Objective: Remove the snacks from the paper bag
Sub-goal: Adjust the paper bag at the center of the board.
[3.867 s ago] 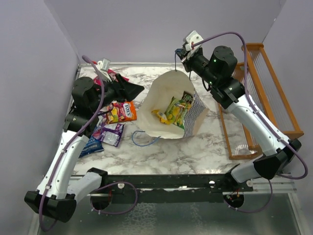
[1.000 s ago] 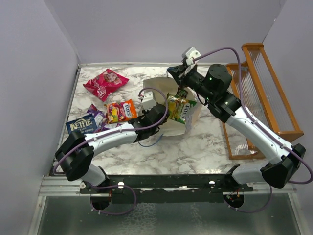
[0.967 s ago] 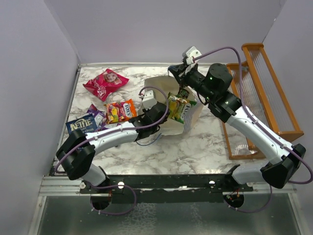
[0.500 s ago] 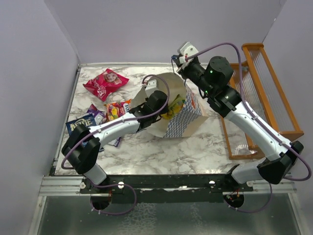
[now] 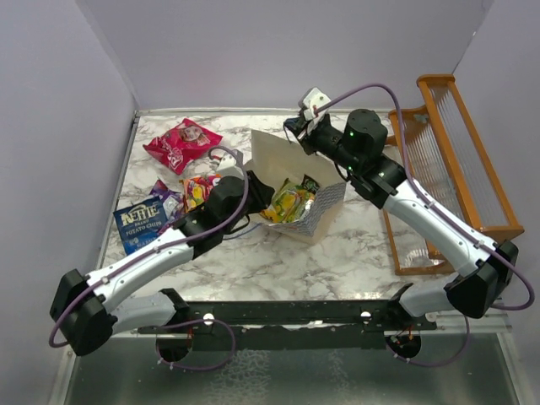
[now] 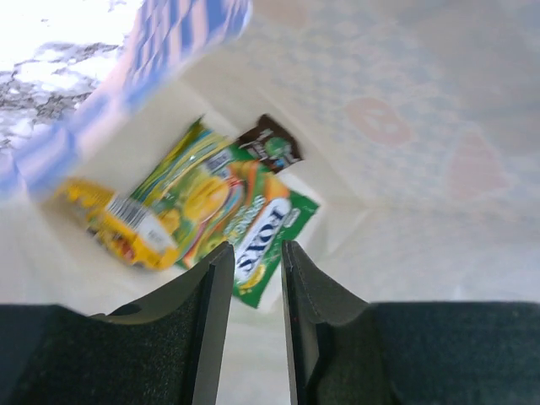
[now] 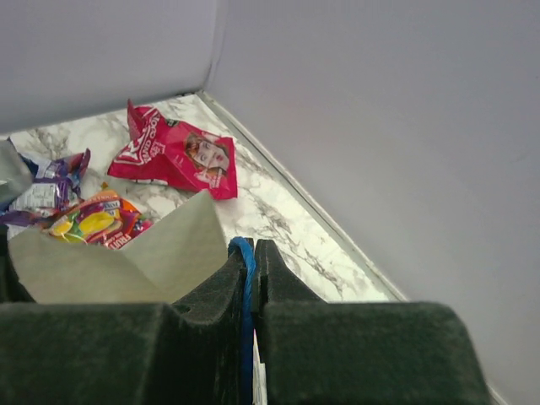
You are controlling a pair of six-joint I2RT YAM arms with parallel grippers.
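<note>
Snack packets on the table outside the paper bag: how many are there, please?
4: pink-red bag far left, orange packet and purple packet by the left arm, blue chips bag nearest; the arm may hide more.

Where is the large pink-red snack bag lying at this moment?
In the top view, the large pink-red shiny snack bag lies on the marble table near its far left corner, behind the orange candy packet and left of the cream paper bag.

We find the paper bag [image 5: 274, 156] tipped on the surface [image 5: 337, 253], snacks [image 6: 202, 202] inside it. To its left lie a chips bag [image 5: 139, 221], small packs [image 5: 196, 190] and, farther back, a large packet [image 5: 181, 143]. The rack [image 5: 451, 160] stands to its right. The left tool [image 6: 256, 249] is at the bag's mouth, the right tool [image 7: 252, 246] behind it, on its cord [image 7: 242, 261].
</note>
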